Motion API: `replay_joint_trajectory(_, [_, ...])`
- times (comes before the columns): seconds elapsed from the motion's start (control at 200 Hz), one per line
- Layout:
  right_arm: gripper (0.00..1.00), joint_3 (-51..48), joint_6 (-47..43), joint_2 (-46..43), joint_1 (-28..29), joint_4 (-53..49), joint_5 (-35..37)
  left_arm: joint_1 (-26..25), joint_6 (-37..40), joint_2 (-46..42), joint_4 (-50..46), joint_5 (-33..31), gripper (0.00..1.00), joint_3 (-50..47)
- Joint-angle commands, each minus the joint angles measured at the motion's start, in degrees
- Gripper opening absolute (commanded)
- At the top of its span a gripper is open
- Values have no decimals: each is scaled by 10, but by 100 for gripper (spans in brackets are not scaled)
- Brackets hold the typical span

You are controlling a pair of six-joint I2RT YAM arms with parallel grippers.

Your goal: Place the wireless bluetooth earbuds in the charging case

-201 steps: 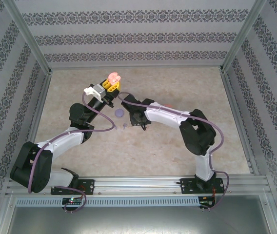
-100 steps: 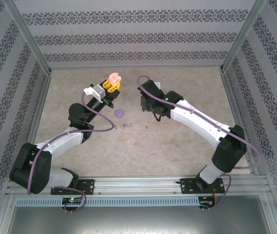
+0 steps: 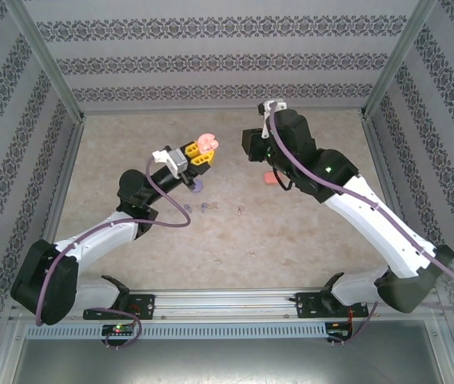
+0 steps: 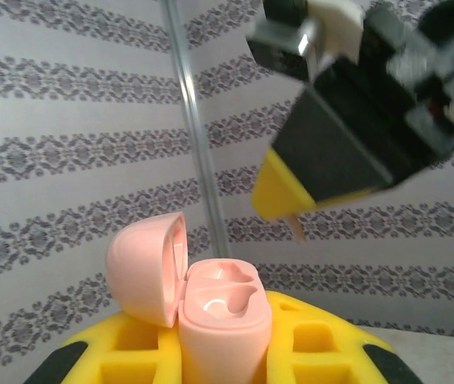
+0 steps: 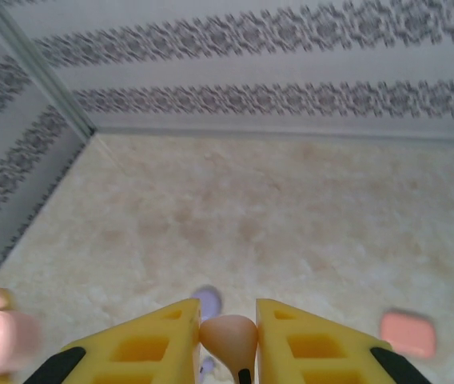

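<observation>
My left gripper (image 3: 198,154) is shut on a pale pink charging case (image 3: 208,144), held up off the table. In the left wrist view the case (image 4: 223,320) stands upright between the yellow fingers (image 4: 323,344), its lid (image 4: 143,268) swung open to the left and both sockets empty. My right gripper (image 3: 250,147) hovers to the right of the case, apart from it. It is shut on a pale pink earbud (image 5: 228,334) pinched between its yellow fingers (image 5: 143,348). From the left wrist, that gripper (image 4: 291,196) hangs above and right of the case, the earbud stem (image 4: 297,226) pointing down.
On the table lie a closed purple case (image 3: 197,187), an orange case (image 3: 268,178), tiny purple earbuds (image 3: 203,207) and one more small earbud (image 3: 240,211). Patterned walls and metal posts (image 3: 59,88) fence the table on three sides.
The right arm has lifted from the table's middle and swung back and right with the earbud. The left gripper has carried the open pink case rightward, toward it.
</observation>
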Motion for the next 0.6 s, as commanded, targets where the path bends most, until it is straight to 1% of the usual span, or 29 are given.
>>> replay_joint_trajectory(0.0, [25, -1, -54, -24, 20, 50, -20, -16, 32, -4, -19, 13, 0, 17])
replay_joint_trajectory(0.27, [26, -54, -99, -58, 56, 136, -37, -32, 23, 23, -4, 5, 0, 26])
replay_joint_trajectory(0.485, [26, -113, -116, -75, 70, 212, -67, -37, 14, 28, 5, 3, 0, 28])
replay_joint_trajectory(0.595, [26, -130, -111, -77, 71, 227, -74, -38, 12, 28, 5, 4, 0, 30])
